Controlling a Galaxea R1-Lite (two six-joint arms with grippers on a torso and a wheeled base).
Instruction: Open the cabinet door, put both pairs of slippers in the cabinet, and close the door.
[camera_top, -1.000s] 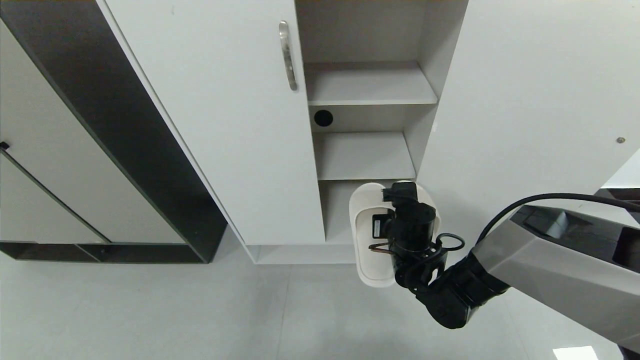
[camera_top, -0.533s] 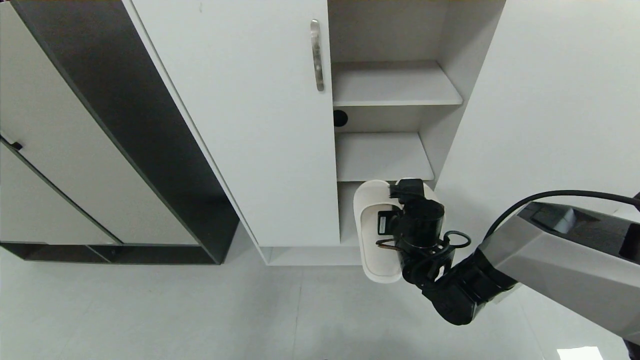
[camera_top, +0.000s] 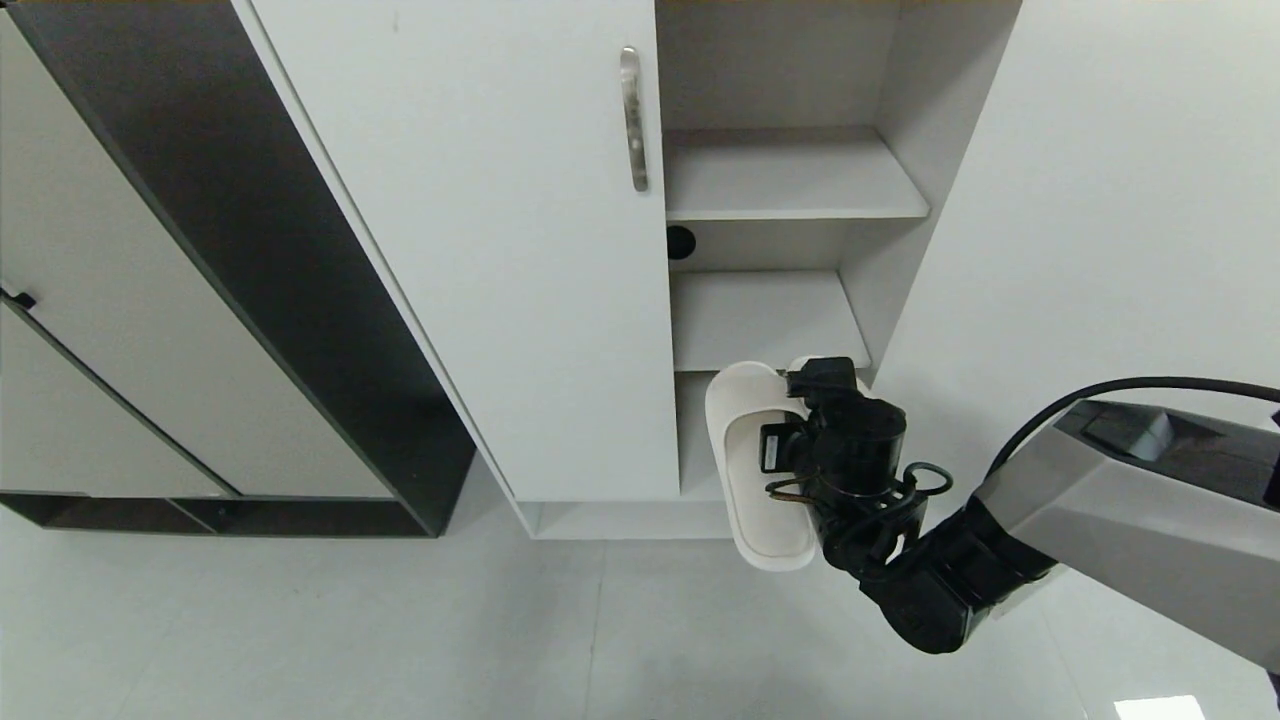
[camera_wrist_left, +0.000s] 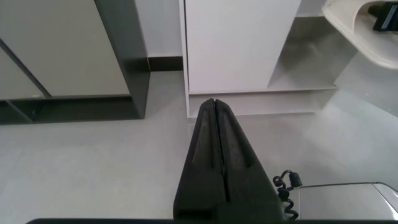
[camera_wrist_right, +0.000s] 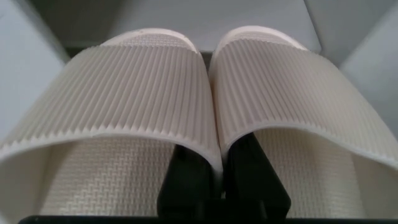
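Right claw (camera_top: 815, 395), clamped on the slippers (camera_top: 760, 480) by their inner straps, has lined up better with the cabinet's middle compartment. Toes now at its mouth, so it looks ready to insert. Left claw (camera_wrist_left: 214, 118) closed, empty.

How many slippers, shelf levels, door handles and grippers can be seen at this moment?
slippers: 2, cream
shelf levels in the open compartment: 3
door handle: 1
Grippers: 2, the left gripper shut and empty, the right gripper shut on the slippers
Total: 8
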